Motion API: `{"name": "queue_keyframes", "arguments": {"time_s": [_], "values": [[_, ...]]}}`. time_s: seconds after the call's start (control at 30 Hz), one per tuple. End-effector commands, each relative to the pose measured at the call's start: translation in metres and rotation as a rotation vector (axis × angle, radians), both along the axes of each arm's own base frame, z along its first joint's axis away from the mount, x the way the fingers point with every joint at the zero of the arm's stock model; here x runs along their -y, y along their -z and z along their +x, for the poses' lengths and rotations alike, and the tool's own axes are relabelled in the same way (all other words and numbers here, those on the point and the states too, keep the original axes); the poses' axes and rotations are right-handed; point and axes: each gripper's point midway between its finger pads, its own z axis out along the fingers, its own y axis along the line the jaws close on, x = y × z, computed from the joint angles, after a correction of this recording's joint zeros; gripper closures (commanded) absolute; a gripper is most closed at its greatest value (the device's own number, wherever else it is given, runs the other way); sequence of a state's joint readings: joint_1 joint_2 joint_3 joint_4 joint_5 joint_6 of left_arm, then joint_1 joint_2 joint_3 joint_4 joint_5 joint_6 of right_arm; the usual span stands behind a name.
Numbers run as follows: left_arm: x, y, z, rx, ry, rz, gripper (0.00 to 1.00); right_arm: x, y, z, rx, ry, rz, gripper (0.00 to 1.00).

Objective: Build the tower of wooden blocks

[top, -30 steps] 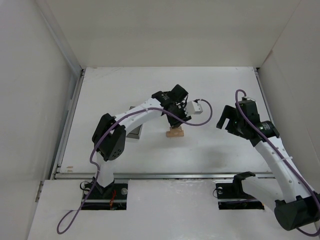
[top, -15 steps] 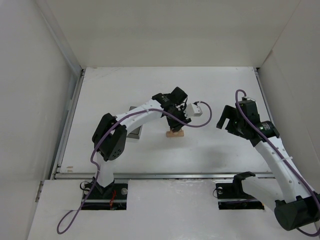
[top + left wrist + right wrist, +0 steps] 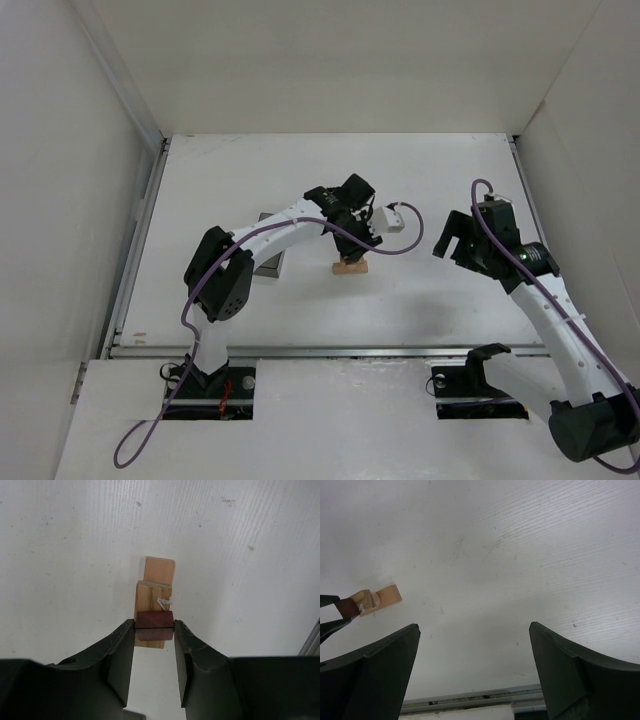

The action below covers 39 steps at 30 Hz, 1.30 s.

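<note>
A small stack of tan wooden blocks [image 3: 351,266] stands near the middle of the table. In the left wrist view a pale plank end [image 3: 159,570] shows beyond a grained tan block [image 3: 150,598]. My left gripper [image 3: 154,625] is shut on the dark red-brown cube [image 3: 155,620], holding it over the near end of the tan block; I cannot tell whether it touches. In the right wrist view the same stack [image 3: 381,599] and cube [image 3: 347,609] sit at the far left. My right gripper [image 3: 455,240] hovers open and empty to the right of the stack.
A dark grey bin [image 3: 268,262] lies left of the stack, partly hidden under my left arm. A metal rail [image 3: 330,350] runs along the table's near edge. White walls close in the table on three sides.
My left gripper has shifted slightly over the stack with the cube in it. The right arm has not moved.
</note>
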<state>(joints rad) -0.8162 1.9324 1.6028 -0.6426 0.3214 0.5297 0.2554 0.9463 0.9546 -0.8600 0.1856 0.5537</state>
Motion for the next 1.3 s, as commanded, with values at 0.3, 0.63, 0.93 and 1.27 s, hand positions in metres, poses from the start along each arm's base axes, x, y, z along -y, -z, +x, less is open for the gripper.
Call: {"name": "queue_keyframes", "arguments": {"time_s": [0.3,0.63,0.93,1.27], "values": [[0.001,-0.021,0.001,0.036,0.01,-0.044,0.71,-0.002,-0.02,0.007,0.084,-0.008,0.019,0.04],[0.005,-0.03,0.007,0.057,-0.003,-0.057,0.36,-0.002,-0.02,0.007,0.084,-0.015,0.012,0.04],[-0.054,-0.176,0.053,0.356,-0.314,-0.328,0.33,-0.011,-0.025,0.007,0.104,-0.076,0.035,0.03],[-0.359,-0.224,0.117,0.695,-1.405,-0.183,0.09,0.026,-0.094,0.003,0.309,0.075,-0.05,0.0]]}}
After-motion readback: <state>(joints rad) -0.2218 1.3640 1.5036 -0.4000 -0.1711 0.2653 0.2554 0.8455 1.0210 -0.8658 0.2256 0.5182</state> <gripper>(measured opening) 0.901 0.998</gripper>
